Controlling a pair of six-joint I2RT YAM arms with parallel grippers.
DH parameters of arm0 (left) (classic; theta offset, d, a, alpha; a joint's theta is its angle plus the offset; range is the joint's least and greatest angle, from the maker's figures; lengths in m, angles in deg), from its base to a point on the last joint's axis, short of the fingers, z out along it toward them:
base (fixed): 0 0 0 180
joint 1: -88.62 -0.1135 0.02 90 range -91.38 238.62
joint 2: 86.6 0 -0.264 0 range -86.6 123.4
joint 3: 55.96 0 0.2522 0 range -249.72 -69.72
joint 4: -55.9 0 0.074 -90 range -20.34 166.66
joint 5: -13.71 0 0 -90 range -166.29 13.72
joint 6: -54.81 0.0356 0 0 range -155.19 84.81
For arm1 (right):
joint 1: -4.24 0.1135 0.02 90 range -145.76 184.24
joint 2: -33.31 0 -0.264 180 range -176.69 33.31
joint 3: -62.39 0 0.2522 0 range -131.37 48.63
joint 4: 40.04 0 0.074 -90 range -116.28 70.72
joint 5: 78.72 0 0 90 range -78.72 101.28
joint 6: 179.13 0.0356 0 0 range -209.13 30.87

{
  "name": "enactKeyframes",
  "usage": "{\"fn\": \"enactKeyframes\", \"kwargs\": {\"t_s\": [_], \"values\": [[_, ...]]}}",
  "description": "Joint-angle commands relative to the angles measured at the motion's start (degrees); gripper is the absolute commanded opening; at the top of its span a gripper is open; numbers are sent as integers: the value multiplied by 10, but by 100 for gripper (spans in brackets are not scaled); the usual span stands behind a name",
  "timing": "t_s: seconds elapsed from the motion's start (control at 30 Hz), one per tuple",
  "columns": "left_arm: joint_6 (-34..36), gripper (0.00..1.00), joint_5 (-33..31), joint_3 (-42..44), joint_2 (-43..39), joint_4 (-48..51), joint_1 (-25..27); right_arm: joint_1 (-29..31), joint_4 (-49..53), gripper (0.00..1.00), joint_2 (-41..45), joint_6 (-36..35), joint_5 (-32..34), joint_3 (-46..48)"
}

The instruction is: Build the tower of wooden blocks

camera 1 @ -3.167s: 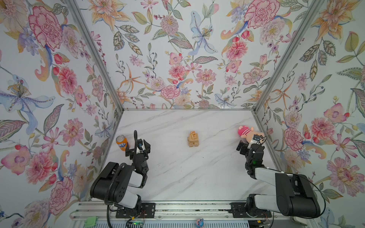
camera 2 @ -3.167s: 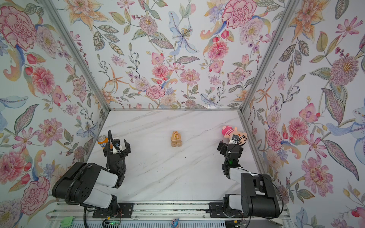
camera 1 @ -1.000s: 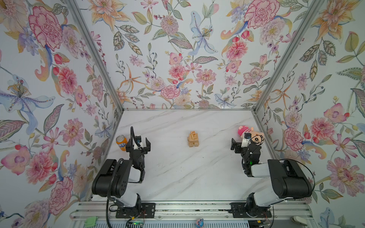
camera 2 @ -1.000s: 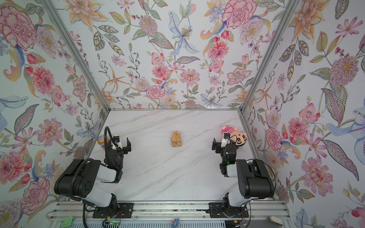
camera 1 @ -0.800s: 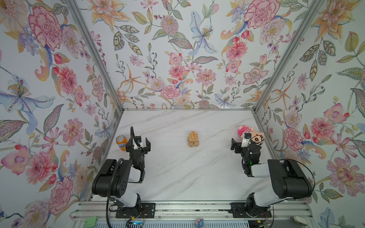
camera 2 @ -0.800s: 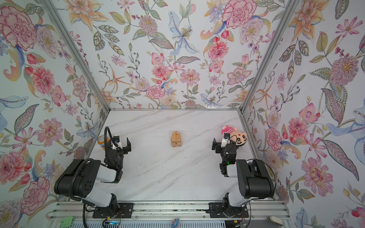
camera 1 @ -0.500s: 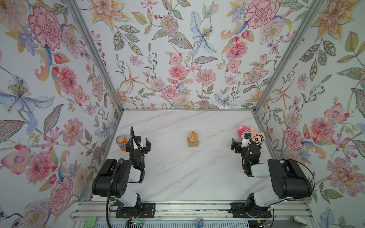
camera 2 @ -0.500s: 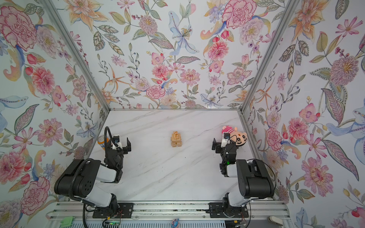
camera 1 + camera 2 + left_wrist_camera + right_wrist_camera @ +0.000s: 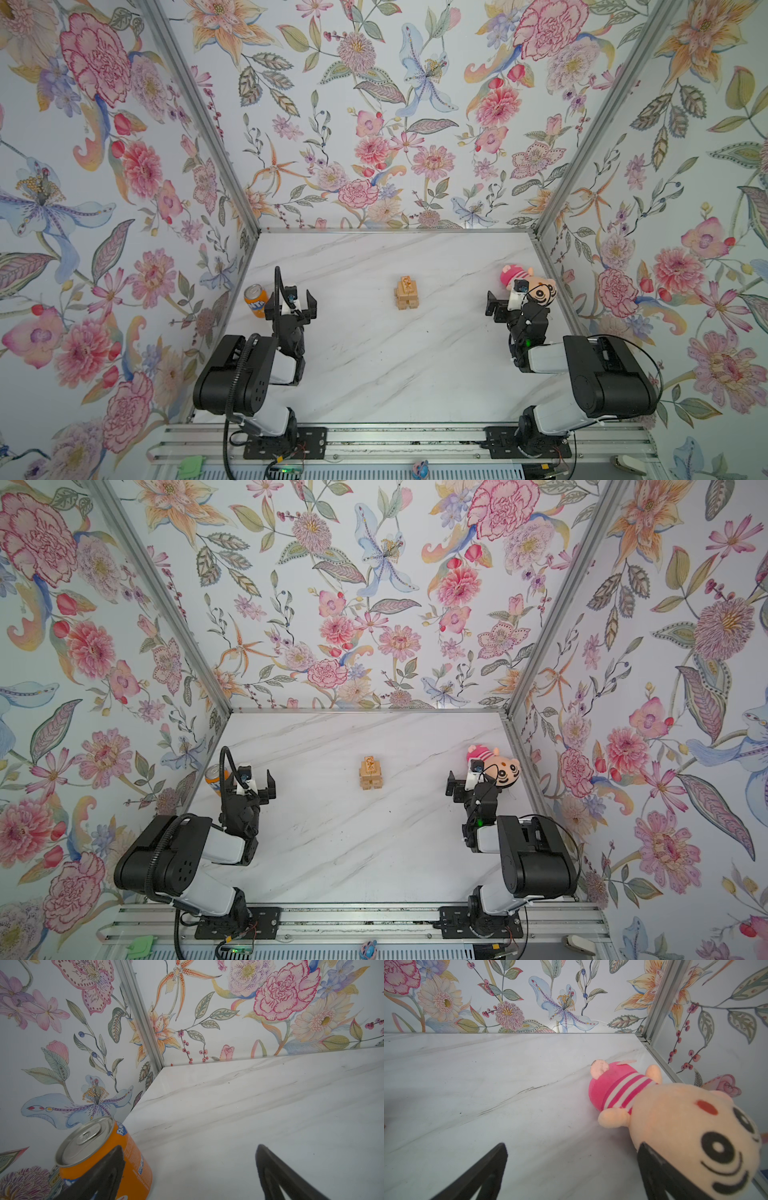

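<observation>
1. Wood, pale and stacked: the tower [image 9: 407, 293] stands near the middle of the counter [image 9: 374, 365], well apart from both arms. All the wood blocks [image 9: 371, 782] in view sit in it, and none lies loose in either top view.
2. Its top brick [image 9: 370, 766], with the orange print, runs 12-to-6 in both top views. The layers below appear crossed but are too small to count.
3. The left gripper [image 9: 290, 305] has its jaws spread wide and holds nothing. The tower lies at about its 3 o'clock, and the soda can [image 9: 255, 300] is just beside it at 9 o'clock.
4. The right gripper [image 9: 513, 307] also has its jaws spread wide and holds nothing. The tower lies at about its 9 o'clock, and the plush doll [image 9: 536, 289] is close at 2 o'clock. Whether a finger touches the doll cannot be told.
5. Judgement: both arms are about equally far from the tower, the right marginally nearer. Only the right wrist view shows the tower, a sliver at its left edge.
6. Containers: only the can, with its tab down in the left wrist view, so its contents are unseen.
</observation>
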Motion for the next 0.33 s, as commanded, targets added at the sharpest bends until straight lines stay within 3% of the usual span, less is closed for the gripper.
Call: {"fn": "enactKeyframes", "kwargs": {"t_s": [0.0, 0.3], "values": [[-4, 99, 10, -4, 0, -9, -5, 4, -12, 99, -4, -8, 3, 3], [-4, 99, 10, -4, 0, -9, -5, 4, -11, 99, -4, -7, 2, 3]]}}
